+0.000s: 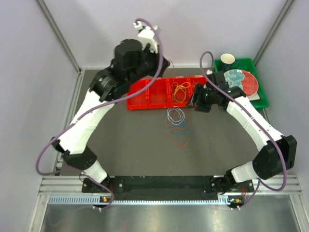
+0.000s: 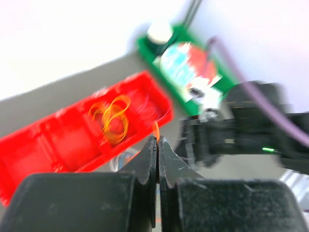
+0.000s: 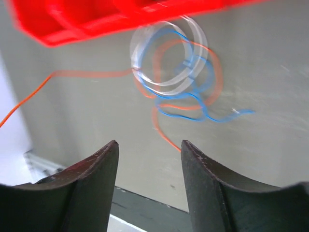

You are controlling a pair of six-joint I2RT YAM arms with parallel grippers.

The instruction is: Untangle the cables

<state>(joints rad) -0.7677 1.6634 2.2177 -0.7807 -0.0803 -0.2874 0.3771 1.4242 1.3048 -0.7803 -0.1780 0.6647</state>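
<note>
- On the counter (image 1: pixel 125 145), just in front of the red tray (image 1: pixel 154 95), we see the heap of cables (image 1: pixel 176 118). A white cable (image 3: pixel 169 86), a blue cable (image 3: pixel 215 119) and an orange cable (image 3: pixel 91 74) loop through each other there.
- A yellow cable (image 1: pixel 182 90) lies by itself in the right half of the red tray.
- The left tool (image 2: pixel 158 142) hangs high over the tray. Its two sides are pressed together on a thin bit of orange cable.
- A long orange strand runs from the heap off to one side. We think it goes up to the left tool, but we cannot follow it all the way.
- The right tool (image 3: pixel 149 150) has its sides apart and holds nothing. The heap lies right ahead of it, so the right arm is the nearer one.
- We think the right tool should pin the white or blue loop while the orange one pulls free.
- The tray wall is close behind the heap. There is more open room toward the arm bases. The green tray (image 1: pixel 248 62) sits well off to the right.
</note>
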